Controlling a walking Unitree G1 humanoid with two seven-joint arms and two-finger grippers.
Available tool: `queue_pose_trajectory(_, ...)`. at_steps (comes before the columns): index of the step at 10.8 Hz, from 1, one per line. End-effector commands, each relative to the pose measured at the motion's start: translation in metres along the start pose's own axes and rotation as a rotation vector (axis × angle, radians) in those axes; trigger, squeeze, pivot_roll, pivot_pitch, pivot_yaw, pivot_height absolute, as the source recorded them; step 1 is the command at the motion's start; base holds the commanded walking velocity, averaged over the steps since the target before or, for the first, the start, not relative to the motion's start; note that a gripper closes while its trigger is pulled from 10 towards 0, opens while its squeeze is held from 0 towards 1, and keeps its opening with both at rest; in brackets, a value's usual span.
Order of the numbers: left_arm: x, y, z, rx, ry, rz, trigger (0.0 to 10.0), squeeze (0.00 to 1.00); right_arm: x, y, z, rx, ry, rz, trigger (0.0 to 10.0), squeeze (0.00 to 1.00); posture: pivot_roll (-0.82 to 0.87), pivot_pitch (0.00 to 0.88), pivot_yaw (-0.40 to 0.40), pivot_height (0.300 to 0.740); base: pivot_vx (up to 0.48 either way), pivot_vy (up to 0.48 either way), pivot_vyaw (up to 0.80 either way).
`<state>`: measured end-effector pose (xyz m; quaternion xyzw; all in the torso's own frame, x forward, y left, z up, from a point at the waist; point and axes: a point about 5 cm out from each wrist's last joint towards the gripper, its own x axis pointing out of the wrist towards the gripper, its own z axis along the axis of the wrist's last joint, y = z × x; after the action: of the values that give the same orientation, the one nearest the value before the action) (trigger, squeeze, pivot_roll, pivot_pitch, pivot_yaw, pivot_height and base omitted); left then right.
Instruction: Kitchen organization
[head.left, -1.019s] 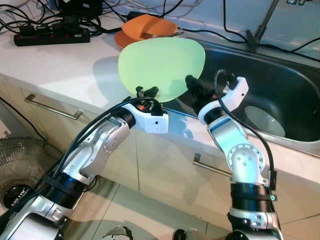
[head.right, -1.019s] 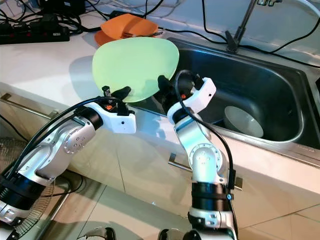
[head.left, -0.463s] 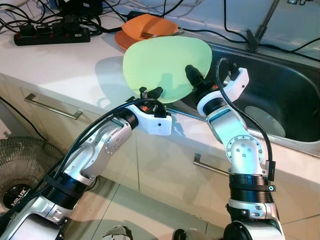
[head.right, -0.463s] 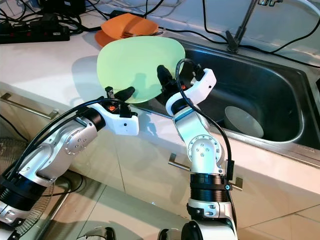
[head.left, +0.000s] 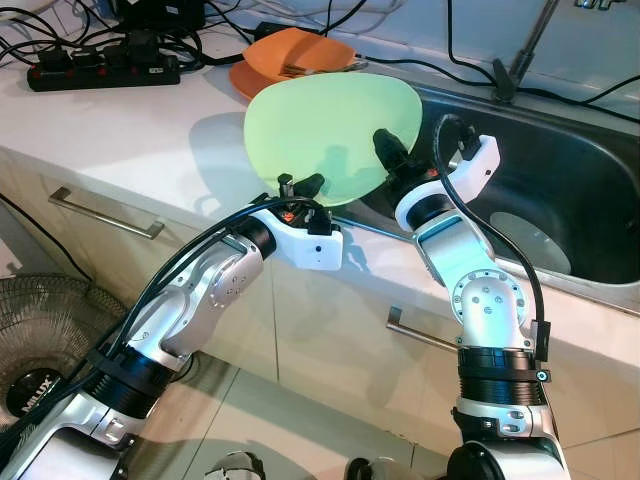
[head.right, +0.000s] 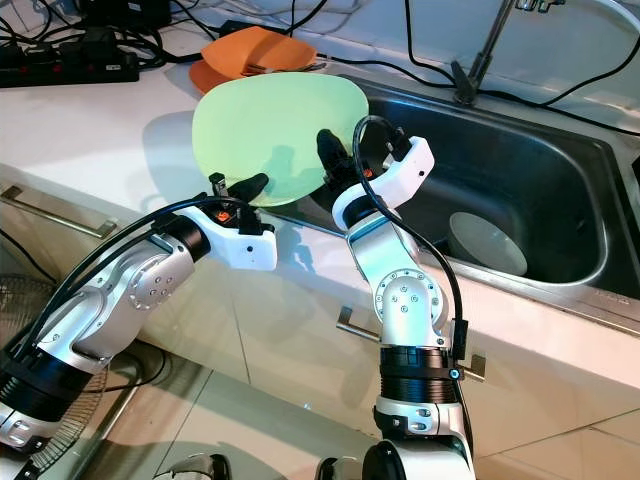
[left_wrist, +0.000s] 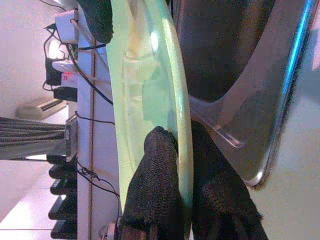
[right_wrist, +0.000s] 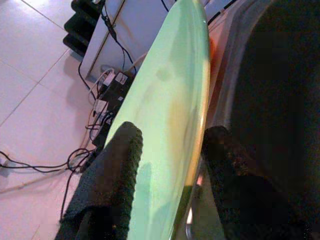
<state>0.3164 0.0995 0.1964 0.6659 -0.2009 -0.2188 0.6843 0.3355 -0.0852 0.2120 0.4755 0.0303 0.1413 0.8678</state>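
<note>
A pale green plate (head.left: 320, 135) is held nearly level above the counter's front edge, beside the sink's left rim. My left gripper (head.left: 297, 184) is shut on its lower rim; the left wrist view has both fingers (left_wrist: 160, 170) pinching the plate (left_wrist: 145, 90). My right gripper (head.left: 385, 150) is at the plate's right edge. Its fingers (right_wrist: 117, 170) straddle the plate's rim (right_wrist: 175, 110), one on each face, still spread and open.
Orange plates (head.left: 295, 55) are stacked on the counter behind. The steel sink (head.left: 560, 170) to the right holds a white bowl (head.left: 530, 240), with the faucet (head.left: 520, 60) at its back. A power strip (head.left: 100, 70) and cables lie far left. A fan (head.left: 40, 340) stands on the floor.
The plate has shifted slightly right. My right gripper still has its fingers around the plate's right rim.
</note>
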Motion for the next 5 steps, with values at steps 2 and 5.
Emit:
queue_pose_trajectory(2, 0.0006, 0.0081, 0.0029, 0.013, -0.012, 0.039, 10.0, 0.0, 0.0099, 0.0377, -0.0134, 0.081, 0.02, 0.102, 0.0, 0.0, -0.02, 0.09, -0.073, 0.74, 0.0, 0.0, 0.0)
queue_pose_trajectory(5, 0.0007, 0.0076, 0.0031, 0.013, -0.011, 0.037, 10.0, 0.0, 0.0096, 0.0385, -0.0138, 0.085, 0.022, 0.106, 0.0, 0.0, -0.02, 0.094, -0.073, 0.74, 0.0, 0.0, 0.0)
